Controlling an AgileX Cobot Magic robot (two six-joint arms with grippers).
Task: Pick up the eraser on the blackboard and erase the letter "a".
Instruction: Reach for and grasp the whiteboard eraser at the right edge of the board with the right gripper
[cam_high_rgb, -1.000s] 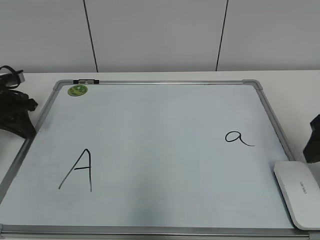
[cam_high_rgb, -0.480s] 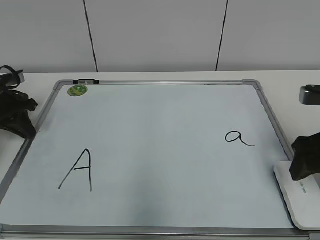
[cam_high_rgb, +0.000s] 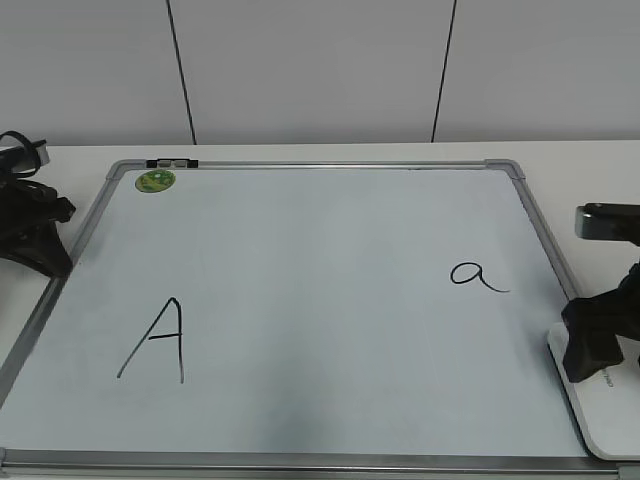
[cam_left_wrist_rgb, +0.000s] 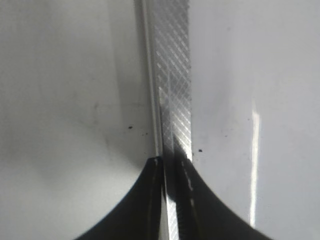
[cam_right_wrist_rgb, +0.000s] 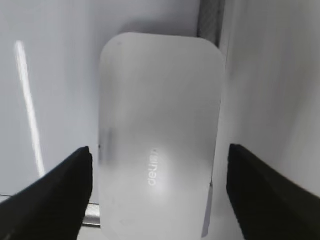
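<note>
Right gripper (cam_right_wrist_rgb: 159, 192) has dropped in from the right over the last second, jaws wide and straddling the eraser (cam_right_wrist_rgb: 160, 130) at the blackboard's (cam_high_rgb: 300, 260) near-right corner, not yet closed; letter "a" (cam_high_rgb: 477, 275) untouched; grasp looks next.

On the blackboard (cam_high_rgb: 320, 280) two handwritten letters in black marker can be read: a large capital "A" (cam_high_rgb: 155, 340) at the near left, and the small cursive letter "a" (cam_high_rgb: 478, 275) at the right. On the top of the eraser (cam_right_wrist_rgb: 160, 135), in the right wrist view, a small pale brand word is printed; it seems to read "deli", with some further small characters that are too blurred to read.
</note>
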